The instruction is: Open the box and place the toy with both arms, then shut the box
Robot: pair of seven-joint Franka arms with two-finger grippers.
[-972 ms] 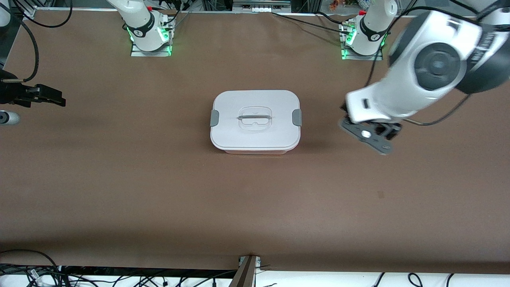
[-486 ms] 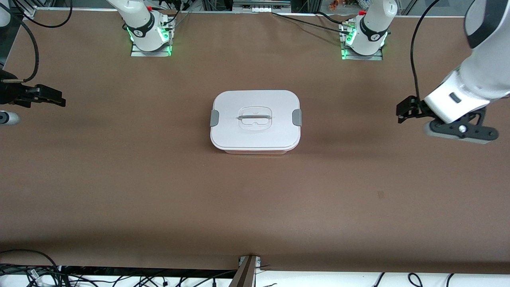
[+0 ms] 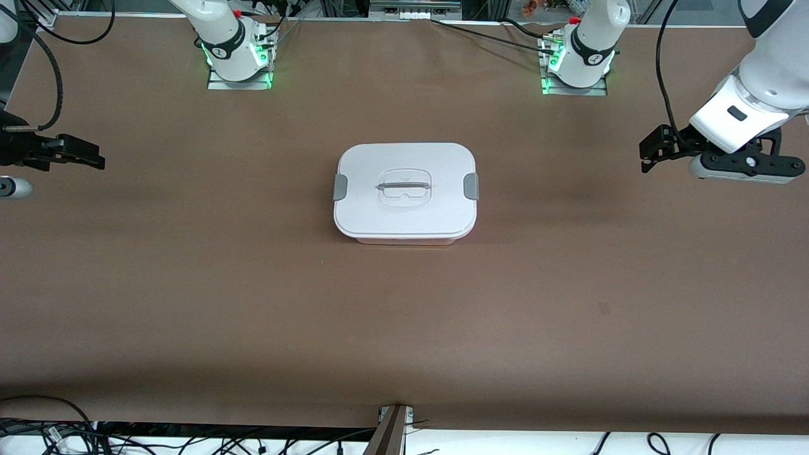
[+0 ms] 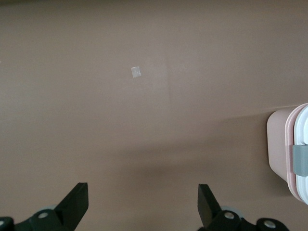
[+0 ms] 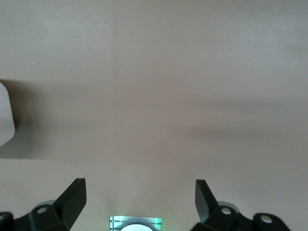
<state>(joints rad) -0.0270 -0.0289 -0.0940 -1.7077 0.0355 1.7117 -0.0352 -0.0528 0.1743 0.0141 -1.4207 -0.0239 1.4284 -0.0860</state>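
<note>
Sitting closed at mid-table, the box (image 3: 405, 193) runs its long axis toward both arms' ends, its grey clips facing each; the left gripper (image 3: 651, 151), at its 3 o'clock, and the right gripper (image 3: 88, 157), at 9 o'clock, hover well apart from it, both splayed and empty.

The white lid (image 3: 404, 186) covers the box (image 3: 405, 193), so I can't see what is inside, and no toy shows anywhere. In the left wrist view the picture's edge cuts the box off. The right end effector (image 3: 79, 153) is cut off by the front picture's edge; only its fingers (image 3: 85, 151) show there.
</note>
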